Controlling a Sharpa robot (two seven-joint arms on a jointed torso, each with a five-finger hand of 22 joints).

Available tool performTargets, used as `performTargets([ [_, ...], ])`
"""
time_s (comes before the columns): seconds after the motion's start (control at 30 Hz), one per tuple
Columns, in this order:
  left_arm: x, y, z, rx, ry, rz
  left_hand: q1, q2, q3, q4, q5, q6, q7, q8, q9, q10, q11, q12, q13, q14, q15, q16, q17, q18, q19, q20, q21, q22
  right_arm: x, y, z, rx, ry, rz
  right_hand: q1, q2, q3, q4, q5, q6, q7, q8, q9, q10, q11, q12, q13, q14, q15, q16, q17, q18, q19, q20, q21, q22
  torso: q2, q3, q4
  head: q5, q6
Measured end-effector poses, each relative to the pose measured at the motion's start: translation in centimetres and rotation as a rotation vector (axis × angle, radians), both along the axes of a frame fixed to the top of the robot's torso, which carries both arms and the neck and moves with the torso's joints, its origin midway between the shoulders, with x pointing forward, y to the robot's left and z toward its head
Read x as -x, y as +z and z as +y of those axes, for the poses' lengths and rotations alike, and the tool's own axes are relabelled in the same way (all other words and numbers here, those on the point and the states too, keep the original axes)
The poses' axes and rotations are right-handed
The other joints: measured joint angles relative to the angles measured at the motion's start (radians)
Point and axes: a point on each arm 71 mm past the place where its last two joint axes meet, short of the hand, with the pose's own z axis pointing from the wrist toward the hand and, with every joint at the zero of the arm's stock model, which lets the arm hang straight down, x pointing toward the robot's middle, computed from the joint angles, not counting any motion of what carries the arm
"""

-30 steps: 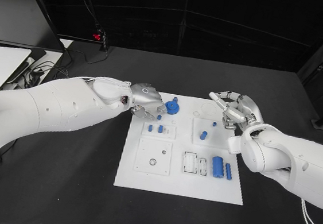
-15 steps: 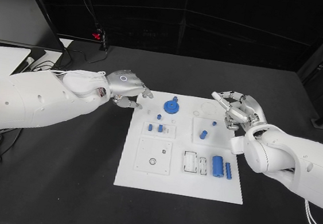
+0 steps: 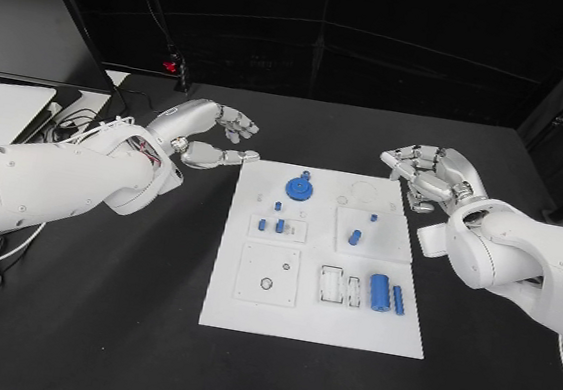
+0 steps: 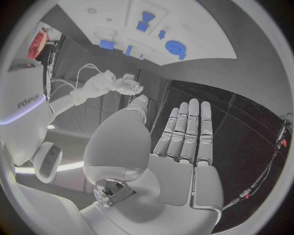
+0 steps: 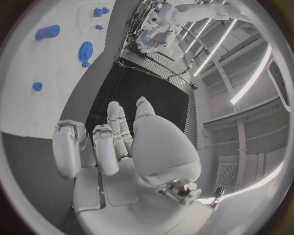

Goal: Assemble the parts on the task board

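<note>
On black table, task board centre; left hand far-left, fingers spread, empty; right hand far-right, fingers part-curled, empty.

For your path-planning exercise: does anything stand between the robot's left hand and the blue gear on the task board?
Nothing visible does. The left hand hovers empty over bare black table beside the task board, fingers apart. The blue gear sits near the board's far edge, with open space between them.

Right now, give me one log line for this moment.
left hand: open, off board | right hand: empty, off board | blue gear: on task board
</note>
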Motion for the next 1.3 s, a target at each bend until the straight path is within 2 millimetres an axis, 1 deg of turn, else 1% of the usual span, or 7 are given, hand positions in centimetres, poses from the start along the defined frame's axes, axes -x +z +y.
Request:
performTargets([
  [0.17, 0.5, -0.2, -0.3, 0.267, 0.023, 0.122, -0.032, 0.032, -0.084, 0.006, -0.024, -0.091, -0.014, 0.008, -0.004, -0.136, 0.036, 0.011, 0.0, -0.169, 0.052, -0.091, -0.079, -0.003, -0.109, 0.051, -0.189, -0.139, -0.6, 0.6, -0.7, 0.135, 0.036, -0.062, 0.114, 0.005, 0.038, 0.005, -0.057, 0.09, -0.003, -0.084, -0.001, -0.011, 0.004, -0.27, -0.297, 0.002, -0.009, 0.0, 0.0, 0.0, -0.001, -0.012, 0.001, 0.0, 0.0, -0.0006, 0.0005, -0.016, 0.006],
  [0.33, 1.2, -0.8, -1.3, 0.466, 0.005, 0.231, -0.065, 0.021, -0.128, 0.014, -0.079, -0.249, -0.036, 0.008, -0.004, -0.31, 0.076, 0.009, 0.002, -0.377, 0.102, -0.153, -0.14, -0.043, -0.208, 0.066, -0.321, -0.265, -1.2, 0.6, -1.0, 0.3, 0.07, -0.126, 0.206, 0.002, 0.074, 0.015, -0.173, 0.141, -0.006, -0.169, -0.001, 0.014, 0.006, -0.414, -0.488, 0.002, -0.009, 0.0, 0.0, 0.0, -0.001, -0.012, -0.01, 0.0, 0.001, -0.001, 0.0007, -0.028, 0.011],
  [0.57, 2.2, -1.9, -2.5, 0.64, -0.018, 0.366, -0.114, -0.003, -0.133, 0.013, -0.138, -0.37, -0.049, 0.084, 0.016, -0.418, 0.09, 0.074, 0.021, -0.494, 0.118, -0.129, -0.161, -0.057, -0.275, 0.067, -0.39, -0.428, -1.5, 0.4, -0.3, 0.556, 0.135, -0.211, 0.263, -0.032, 0.109, 0.026, -0.269, 0.205, -0.022, -0.29, -0.001, 0.084, 0.001, -0.521, -0.658, 0.0, -0.014, -0.006, 0.0, 0.0, -0.001, -0.018, -0.006, 0.0, 0.002, -0.0006, -0.0017, -0.044, 0.014],
  [0.67, 2.3, -2.1, -2.7, 0.681, -0.019, 0.398, -0.121, 0.004, -0.133, 0.013, -0.138, -0.384, -0.052, 0.11, 0.022, -0.429, 0.091, 0.097, 0.026, -0.498, 0.121, -0.116, -0.164, -0.057, -0.275, 0.067, -0.39, -0.438, -1.3, 0.0, 0.0, 0.649, 0.163, -0.232, 0.269, -0.038, 0.11, 0.026, -0.273, 0.216, -0.032, -0.309, -0.001, 0.091, -0.005, -0.539, -0.684, 0.002, -0.016, -0.011, 0.0, 0.0, 0.001, -0.024, -0.006, 0.0, 0.002, 0.0004, -0.0017, -0.048, 0.016],
  [0.73, 2.4, -2.2, -2.6, 0.704, -0.018, 0.415, -0.121, 0.004, -0.13, 0.011, -0.144, -0.43, -0.054, 0.18, 0.038, -0.468, 0.091, 0.154, 0.036, -0.522, 0.123, -0.077, -0.176, -0.057, -0.261, 0.065, -0.39, -0.457, -1.2, -0.3, 0.3, 0.712, 0.183, -0.239, 0.273, -0.042, 0.11, 0.026, -0.273, 0.216, -0.032, -0.317, -0.001, 0.091, -0.005, -0.548, -0.694, 0.0, -0.021, -0.012, 0.0, 0.0, 0.0, -0.028, -0.006, 0.0, 0.002, 0.0006, -0.0017, -0.049, 0.018],
  [0.83, 2.5, -2.3, -2.5, 0.725, -0.014, 0.429, -0.121, 0.004, -0.13, 0.011, -0.144, -0.459, -0.059, 0.225, 0.047, -0.497, 0.094, 0.191, 0.039, -0.53, 0.125, -0.056, -0.187, -0.057, -0.252, 0.065, -0.39, -0.469, -1.2, -0.8, 0.6, 0.789, 0.204, -0.243, 0.261, -0.061, 0.11, 0.026, -0.277, 0.223, -0.036, -0.324, -0.001, 0.095, -0.009, -0.556, -0.705, 0.001, -0.035, -0.015, 0.0, 0.0, -0.002, -0.04, -0.006, 0.0, 0.002, 0.0007, -0.0017, -0.052, 0.019],
  [1.3, 2.7, -2.5, -1.8, 0.765, 0.001, 0.452, -0.128, 0.005, -0.13, 0.011, -0.144, -0.496, -0.061, 0.306, 0.054, -0.523, 0.096, 0.255, 0.04, -0.546, 0.127, -0.027, -0.218, -0.056, -0.245, 0.065, -0.39, -0.491, -1.0, -2.8, 1.6, 1.017, 0.262, -0.203, 0.24, -0.083, 0.105, 0.03, -0.277, 0.234, -0.043, -0.347, 0.0, 0.106, -0.019, -0.572, -0.729, 0.002, -0.055, -0.021, 0.0, 0.0, 0.0, -0.06, -0.01, 0.0, 0.001, -0.001, -0.003, -0.056, 0.021],
])
